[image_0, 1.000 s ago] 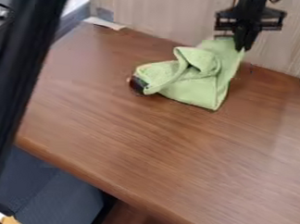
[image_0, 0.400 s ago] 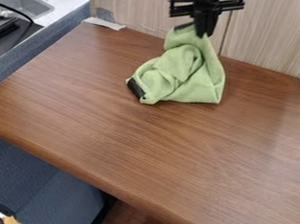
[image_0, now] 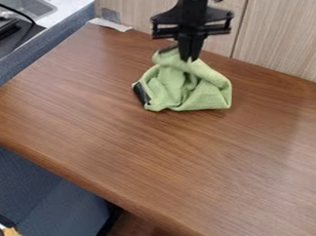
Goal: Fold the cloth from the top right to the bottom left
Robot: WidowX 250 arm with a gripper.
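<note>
Gripper (image_0: 189,58) points down, pinching the green cloth (image_0: 210,94) at its raised top. Cloth sits bunched and creased, its lower part on the far half of the wooden table (image_0: 166,159) (dark patch (image_0: 141,93) at its left edge).

The cloth (image_0: 210,94) is light green, with a black patch (image_0: 141,94). The gripper (image_0: 189,59) is black. Streaky darker grain runs through the reddish-brown tabletop (image_0: 159,159); the wall panel (image_0: 281,36) is pale beige with fine, greyish streaks. The sink (image_0: 26,4) is grey, the countertop (image_0: 72,5) whitish, and the paper strip (image_0: 110,24) off-white.
</note>
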